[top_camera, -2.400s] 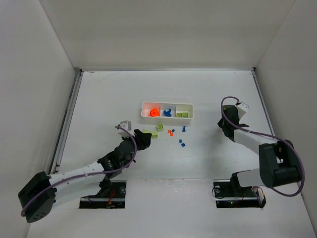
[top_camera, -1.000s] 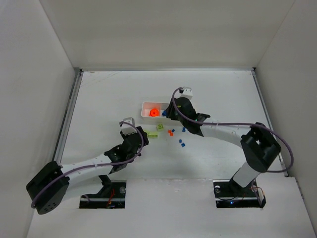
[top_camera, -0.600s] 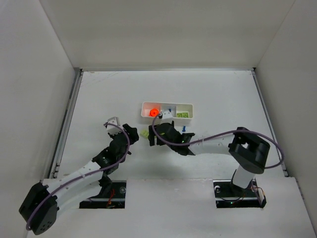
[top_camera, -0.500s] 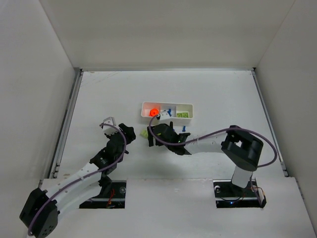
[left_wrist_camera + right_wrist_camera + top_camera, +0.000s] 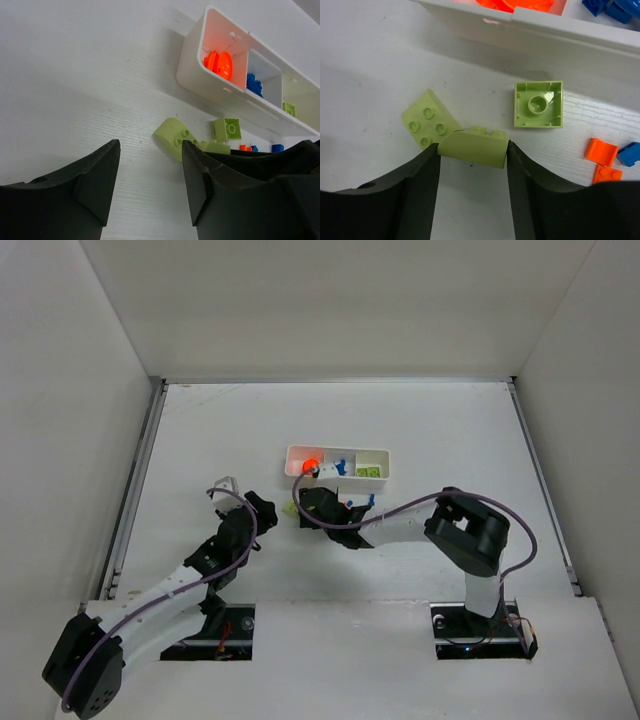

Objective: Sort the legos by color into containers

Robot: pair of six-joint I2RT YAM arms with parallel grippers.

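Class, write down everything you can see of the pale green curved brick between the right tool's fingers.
The curved green brick is pale lime, smooth plastic, with a rounded face and two studs showing on its far edge. It lies on the white table just short of the white tray, gripped at both ends by the right tool, dark fingers pressed against it. Its left corner meets a flat four-stud green piece; whether they are joined cannot be told.
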